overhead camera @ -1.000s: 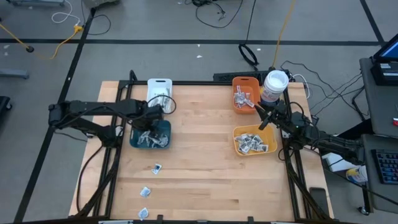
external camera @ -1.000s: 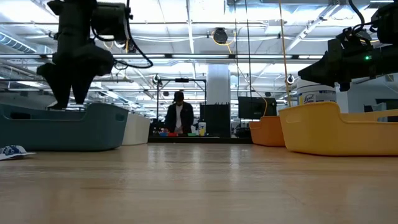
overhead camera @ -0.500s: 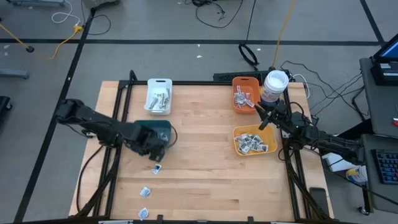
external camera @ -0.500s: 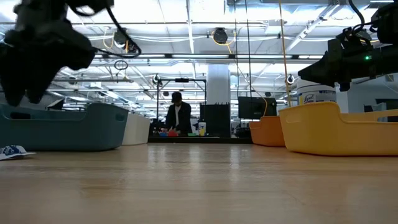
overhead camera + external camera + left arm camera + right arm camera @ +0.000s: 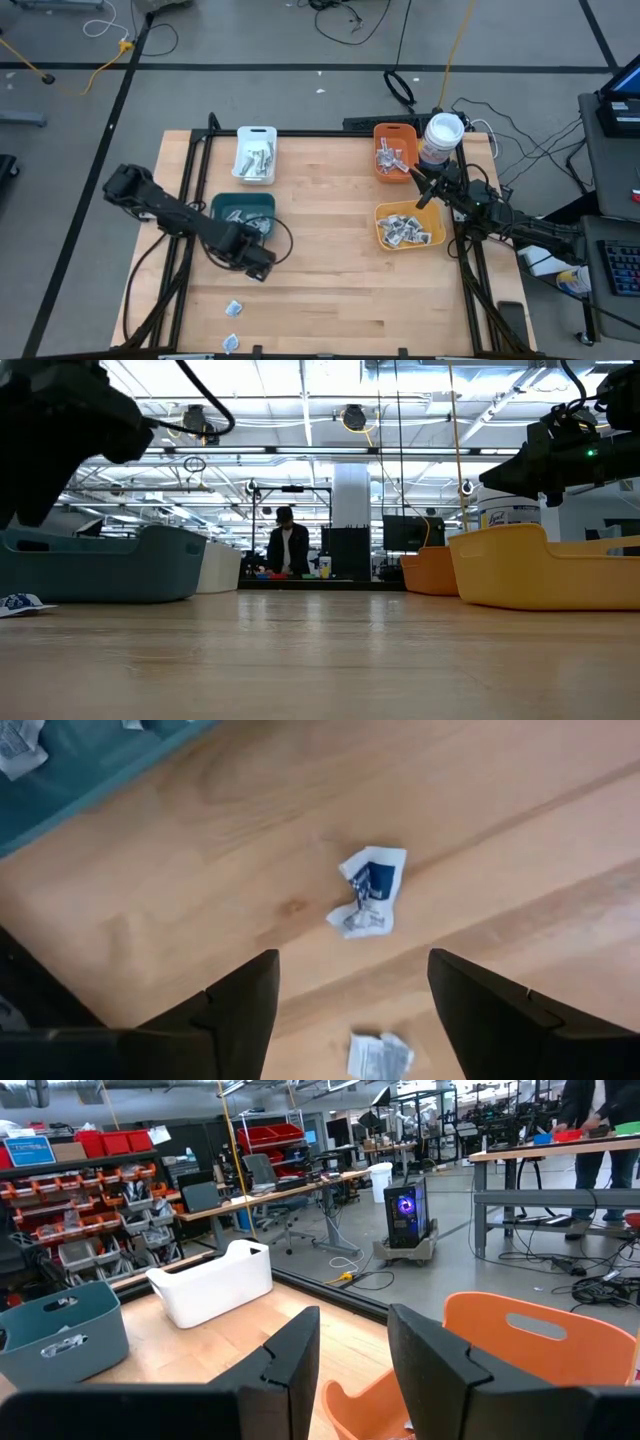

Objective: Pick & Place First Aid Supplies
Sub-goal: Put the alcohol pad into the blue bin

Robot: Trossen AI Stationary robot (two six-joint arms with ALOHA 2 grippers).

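My left gripper (image 5: 350, 995), fingers spread, hovers above a crumpled packet (image 5: 368, 904) just beside the teal bin (image 5: 243, 208); my right gripper (image 5: 352, 1348), partly parted and empty, waits well apart.

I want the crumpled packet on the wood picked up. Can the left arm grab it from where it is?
Probably yes. The left gripper hangs right above the crumpled packet with its fingers spread wide and empty. Only bare table lies around the packet, and the teal bin sits off to one side.
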